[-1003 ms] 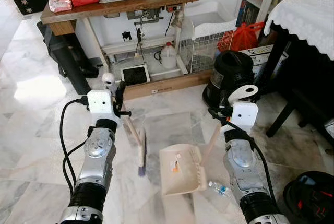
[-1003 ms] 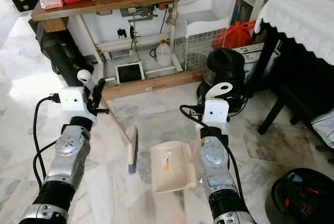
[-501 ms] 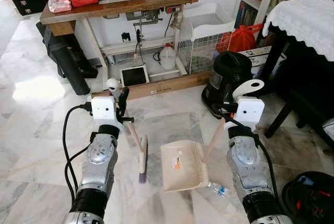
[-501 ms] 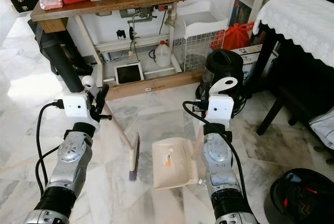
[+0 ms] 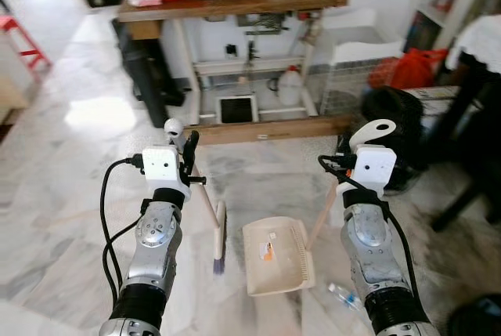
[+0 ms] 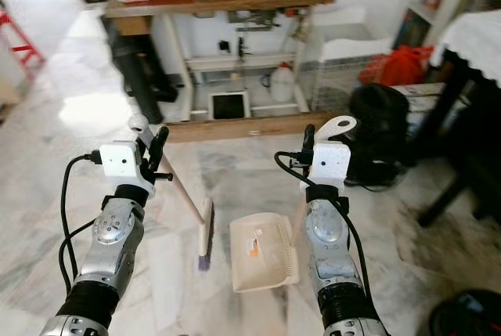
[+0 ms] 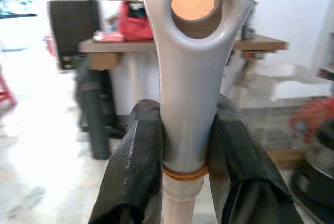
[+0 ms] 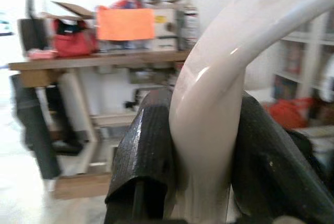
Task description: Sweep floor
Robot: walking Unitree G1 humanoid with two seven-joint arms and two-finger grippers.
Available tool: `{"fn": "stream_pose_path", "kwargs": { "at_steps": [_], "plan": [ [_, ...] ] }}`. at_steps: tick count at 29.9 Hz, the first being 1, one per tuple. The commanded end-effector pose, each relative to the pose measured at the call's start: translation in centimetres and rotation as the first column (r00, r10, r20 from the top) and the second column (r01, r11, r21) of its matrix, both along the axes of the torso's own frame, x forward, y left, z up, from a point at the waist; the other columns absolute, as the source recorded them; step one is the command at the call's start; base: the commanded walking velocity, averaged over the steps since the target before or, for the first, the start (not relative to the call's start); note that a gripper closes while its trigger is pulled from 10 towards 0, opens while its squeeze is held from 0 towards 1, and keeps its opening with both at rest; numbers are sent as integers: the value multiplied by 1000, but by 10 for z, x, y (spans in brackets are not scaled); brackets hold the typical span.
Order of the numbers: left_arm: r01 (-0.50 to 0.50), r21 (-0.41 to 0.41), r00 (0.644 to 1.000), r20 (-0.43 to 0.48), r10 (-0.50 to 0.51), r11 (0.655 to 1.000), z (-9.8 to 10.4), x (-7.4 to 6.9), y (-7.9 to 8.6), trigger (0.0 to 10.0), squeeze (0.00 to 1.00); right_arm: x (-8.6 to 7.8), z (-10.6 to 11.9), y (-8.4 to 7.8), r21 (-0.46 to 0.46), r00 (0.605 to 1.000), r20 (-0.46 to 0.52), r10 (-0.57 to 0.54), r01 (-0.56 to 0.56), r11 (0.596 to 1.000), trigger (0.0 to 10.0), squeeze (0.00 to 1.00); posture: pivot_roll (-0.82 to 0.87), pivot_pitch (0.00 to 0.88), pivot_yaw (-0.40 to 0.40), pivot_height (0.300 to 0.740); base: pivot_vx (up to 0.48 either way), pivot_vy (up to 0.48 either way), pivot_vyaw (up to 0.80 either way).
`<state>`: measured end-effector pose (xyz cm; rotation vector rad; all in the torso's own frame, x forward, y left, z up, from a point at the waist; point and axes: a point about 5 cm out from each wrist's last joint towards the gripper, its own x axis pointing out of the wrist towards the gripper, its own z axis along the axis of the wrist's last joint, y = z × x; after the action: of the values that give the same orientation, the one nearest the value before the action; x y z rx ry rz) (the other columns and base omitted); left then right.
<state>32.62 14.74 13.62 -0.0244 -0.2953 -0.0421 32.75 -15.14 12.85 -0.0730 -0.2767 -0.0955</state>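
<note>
My left gripper [image 5: 182, 142] is shut on the grey looped top of a hand broom's handle [image 7: 194, 51], its black fingers [image 7: 134, 166] on both sides. The wooden stick slants down to the brush head [image 5: 220, 238], which rests on the marble floor. Just to its right lies a cream dustpan [image 5: 278, 256], flat on the floor with its mouth towards the brush. Its long handle [image 8: 219, 104] rises to my right gripper [image 5: 350, 156], which is shut on the curved top.
A small plastic bottle [image 5: 343, 295] lies on the floor right of the dustpan. Ahead stand a sewing table [image 5: 235, 3], a black bag [image 5: 145, 70], a wire basket [image 5: 352, 77] and a black vacuum [image 5: 395, 117]. A dark furniture leg [image 5: 462, 187] is at the right.
The camera has swung to the left and the picture is blurred, so the table and vacuum sit further right. Both grippers keep their hold; broom and dustpan stay close together.
</note>
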Motion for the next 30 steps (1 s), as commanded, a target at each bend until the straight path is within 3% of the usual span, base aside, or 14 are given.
{"fn": "stream_pose_path", "kwargs": {
  "at_steps": [1,30],
  "plan": [
    [-17,25,999,33,16,1000,7,1,4,10000,0,3,19,6,4,997,74,20,-21,1000,10000,0,25,0,41,740,0,0,800],
    [-30,31,999,18,30,999,4,-4,3,10000,0,0,16,9,8,998,49,30,-31,999,10000,0,30,58,40,740,0,0,800]
  ]
}}
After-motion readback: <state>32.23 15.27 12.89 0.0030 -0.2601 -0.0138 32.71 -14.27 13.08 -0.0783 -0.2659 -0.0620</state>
